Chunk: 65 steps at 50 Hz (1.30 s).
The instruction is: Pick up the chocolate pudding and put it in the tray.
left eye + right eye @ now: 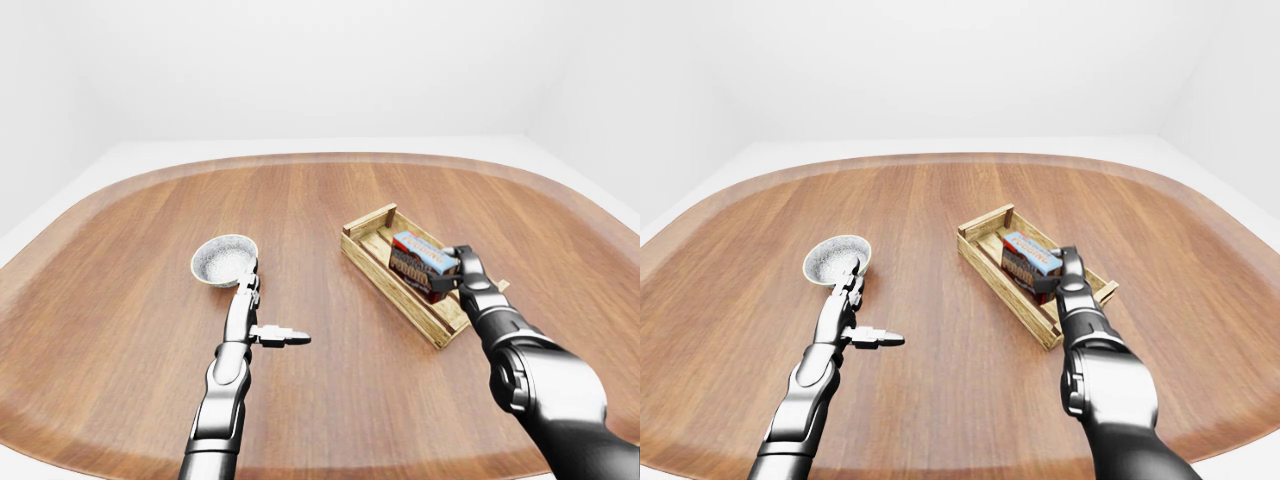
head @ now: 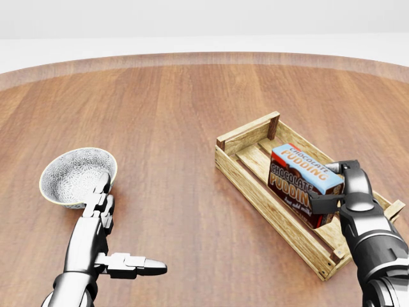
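Note:
The chocolate pudding (image 2: 299, 181), a blue and brown box, stands on its long edge low inside the wooden slatted tray (image 2: 245, 135), right of centre in the head view. My right hand (image 2: 330, 187) comes in from the lower right and is shut on the box's right end, one finger over its top and another across its face. Whether the box rests on the tray floor I cannot tell. My left hand (image 2: 125, 229) hovers at the lower left, open, fingers straight and thumb out to the right, holding nothing.
A white patterned bowl (image 2: 75, 174) sits on the round wooden table (image 2: 172, 109), just above my left fingertips. The tray lies diagonally, its low end near the right edge of the head view. The table's rim curves along the top.

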### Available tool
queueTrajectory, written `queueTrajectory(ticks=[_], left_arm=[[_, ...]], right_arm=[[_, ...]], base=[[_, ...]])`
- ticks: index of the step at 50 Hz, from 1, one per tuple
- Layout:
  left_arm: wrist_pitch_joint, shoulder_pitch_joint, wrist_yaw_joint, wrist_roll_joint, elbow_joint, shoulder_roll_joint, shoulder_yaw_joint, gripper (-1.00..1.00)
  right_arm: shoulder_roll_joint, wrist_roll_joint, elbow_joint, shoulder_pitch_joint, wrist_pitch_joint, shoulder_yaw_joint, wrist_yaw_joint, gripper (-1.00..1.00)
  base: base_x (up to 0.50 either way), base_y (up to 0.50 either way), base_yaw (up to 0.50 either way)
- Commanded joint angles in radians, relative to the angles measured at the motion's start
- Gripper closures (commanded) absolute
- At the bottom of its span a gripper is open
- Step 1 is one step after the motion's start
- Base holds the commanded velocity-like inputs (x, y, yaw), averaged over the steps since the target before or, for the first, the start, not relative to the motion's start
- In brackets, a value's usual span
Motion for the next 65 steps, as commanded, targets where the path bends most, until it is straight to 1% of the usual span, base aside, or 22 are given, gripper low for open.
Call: queueTrajectory(ticks=[1,2,5,7,9,12,14,17,20,22,65], left_arm=[[-0.002,-0.002,-0.001,-0.004,0.005,0.001,0.004,-1.00],[0.006,0.000,-0.001,-0.004,-0.005,0.000,0.003,-1.00],[0.011,0.001,-0.001,-0.003,-0.011,0.000,0.002,-1.00],[0.003,-0.002,-0.001,-0.004,0.001,0.001,0.003,-1.00],[0.001,-0.003,-0.001,-0.004,0.004,0.001,0.004,-1.00],[0.008,0.000,-0.001,-0.003,-0.006,0.000,0.003,-1.00],[0.003,-0.002,-0.001,-0.004,0.001,0.001,0.003,-1.00],[0.005,-0.001,-0.001,-0.003,-0.001,0.000,0.003,-1.00],[-0.004,-0.002,-0.001,-0.003,0.009,0.000,0.003,-1.00],[0.001,-0.004,-0.001,-0.004,0.006,0.001,0.004,-1.00],[0.000,-0.004,-0.001,-0.004,0.006,0.001,0.004,-1.00]], right_arm=[[0.000,-0.016,-0.010,0.020,0.000,-0.009,-0.023,1.00],[-0.001,-0.016,-0.010,0.021,0.000,-0.009,-0.024,1.00],[-0.001,-0.016,-0.009,0.023,0.000,-0.009,-0.024,1.00],[-0.003,-0.015,-0.010,0.023,0.000,-0.010,-0.023,1.00],[-0.003,-0.015,-0.009,0.025,0.000,-0.011,-0.022,1.00],[-0.003,-0.015,-0.009,0.029,0.000,-0.011,-0.023,1.00],[-0.004,-0.014,-0.009,0.029,0.000,-0.012,-0.024,1.00],[-0.004,-0.014,-0.009,0.028,0.000,-0.012,-0.023,1.00],[-0.003,-0.014,-0.009,0.026,0.000,-0.012,-0.023,1.00],[-0.004,-0.014,-0.009,0.027,0.000,-0.012,-0.023,1.00],[-0.001,-0.012,-0.007,0.065,0.000,-0.020,-0.026,1.00]], base=[[0.00,0.00,0.00],[0.00,0.00,0.00],[0.00,0.00,0.00],[0.00,0.00,0.00],[0.00,0.00,0.00],[0.00,0.00,0.00],[0.00,0.00,0.00],[0.00,0.00,0.00],[0.00,0.00,0.00],[0.00,0.00,0.00],[0.00,0.00,0.00]])
